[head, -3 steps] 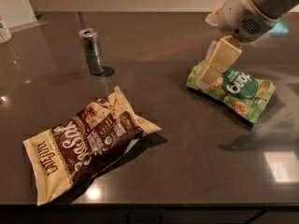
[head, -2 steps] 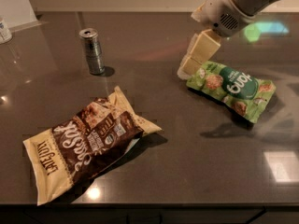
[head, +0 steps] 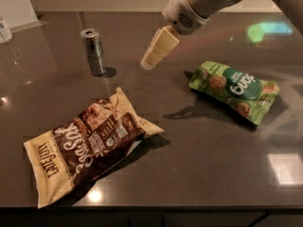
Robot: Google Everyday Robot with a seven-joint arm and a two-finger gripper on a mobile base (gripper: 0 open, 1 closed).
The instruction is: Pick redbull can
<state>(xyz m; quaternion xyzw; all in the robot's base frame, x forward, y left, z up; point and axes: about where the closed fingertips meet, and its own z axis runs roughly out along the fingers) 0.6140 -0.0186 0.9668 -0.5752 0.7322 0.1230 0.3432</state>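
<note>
One redbull can (head: pixel 93 51) upright, long axis vertical, gripper (head: pixel 149 62) hovering to its right, jaws' state unclear

Elevated oblique tabletop view, jaws upper-centre.

Dim, warm indoor light falls on a dark, glossy countertop (head: pixel 213 169); a pale rectangular glare patch sits at the lower right of the frame, a green-blue reflection at the upper right, and small bright spots at the bottom edge and far left; the gripper (head: pixel 148 63), hanging above the counter at upper centre, is lit pale cream; a soft dark shadow lies at centre, just left of the green snack bag (head: pixel 234 90); the redbull can (head: pixel 93 51) at upper left glints on top and drops a short shadow rightward; the brown snack bag (head: pixel 87 150) shades the counter under its lower right edge.
</note>
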